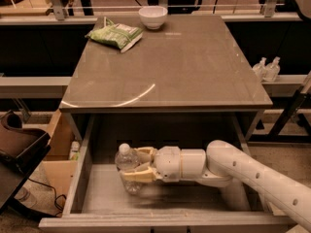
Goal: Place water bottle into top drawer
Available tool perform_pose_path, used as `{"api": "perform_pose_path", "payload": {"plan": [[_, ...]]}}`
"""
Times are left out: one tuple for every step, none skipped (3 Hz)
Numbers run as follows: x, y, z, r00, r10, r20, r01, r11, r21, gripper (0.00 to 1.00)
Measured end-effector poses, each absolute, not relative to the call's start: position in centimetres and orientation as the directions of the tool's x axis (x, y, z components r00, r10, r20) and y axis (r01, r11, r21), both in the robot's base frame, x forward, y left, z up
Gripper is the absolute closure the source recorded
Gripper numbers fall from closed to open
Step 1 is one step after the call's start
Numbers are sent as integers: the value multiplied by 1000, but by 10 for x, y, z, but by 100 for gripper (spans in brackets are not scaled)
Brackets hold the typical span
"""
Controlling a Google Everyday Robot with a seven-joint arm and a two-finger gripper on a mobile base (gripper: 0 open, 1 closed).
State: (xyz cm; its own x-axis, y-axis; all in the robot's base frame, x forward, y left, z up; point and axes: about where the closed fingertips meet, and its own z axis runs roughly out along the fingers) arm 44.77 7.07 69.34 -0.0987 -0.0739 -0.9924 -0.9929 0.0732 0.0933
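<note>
The water bottle, clear with a white cap, stands inside the open top drawer toward its left side, near the drawer floor. My gripper reaches in from the right, its cream fingers closed around the bottle's body. The white arm runs off to the lower right.
On the grey tabletop above the drawer lie a green snack bag and a white bowl at the far edge. Two small spray-type bottles stand on a shelf at the right. A cardboard box and a brown chair are at the left.
</note>
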Motion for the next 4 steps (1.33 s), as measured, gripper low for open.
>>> {"api": "perform_pose_path", "payload": {"plan": [[448, 71, 694, -99, -74, -992, -993, 73, 93, 59], [448, 71, 694, -99, -74, -992, -993, 73, 93, 36], [448, 71, 694, -99, -74, -992, -993, 73, 93, 13], [447, 73, 694, -98, -74, -992, -993, 69, 93, 0]]}}
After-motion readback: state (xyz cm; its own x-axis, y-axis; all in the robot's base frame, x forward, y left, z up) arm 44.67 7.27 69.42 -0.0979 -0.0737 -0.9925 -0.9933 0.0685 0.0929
